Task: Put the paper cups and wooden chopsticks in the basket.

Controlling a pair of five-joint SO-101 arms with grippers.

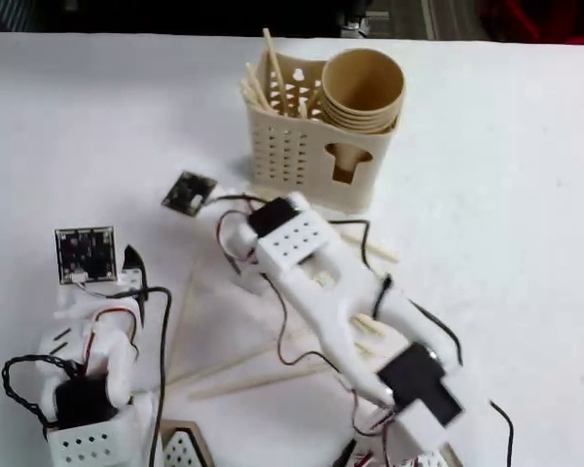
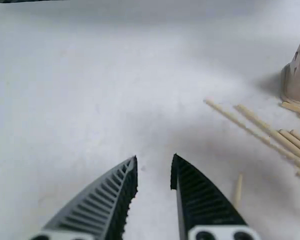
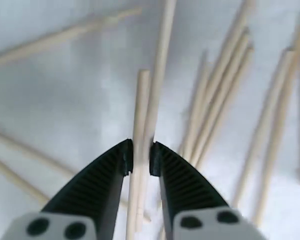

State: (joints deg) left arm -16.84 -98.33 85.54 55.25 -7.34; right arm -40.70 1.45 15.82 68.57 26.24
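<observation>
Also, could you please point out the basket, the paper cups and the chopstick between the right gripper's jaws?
basket [image 1: 290, 154]: high view, on its perforated front wall.
paper cups [image 1: 363, 88]: high view, inside wall of the top cup.
chopstick [image 3: 140, 107]: right wrist view, shaft just beyond the jaws.

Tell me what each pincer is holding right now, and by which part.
Right pincer pinches a wooden chopstick along its shaft, one end jutting past the tips. Left pincer is open, holding nothing.
</observation>
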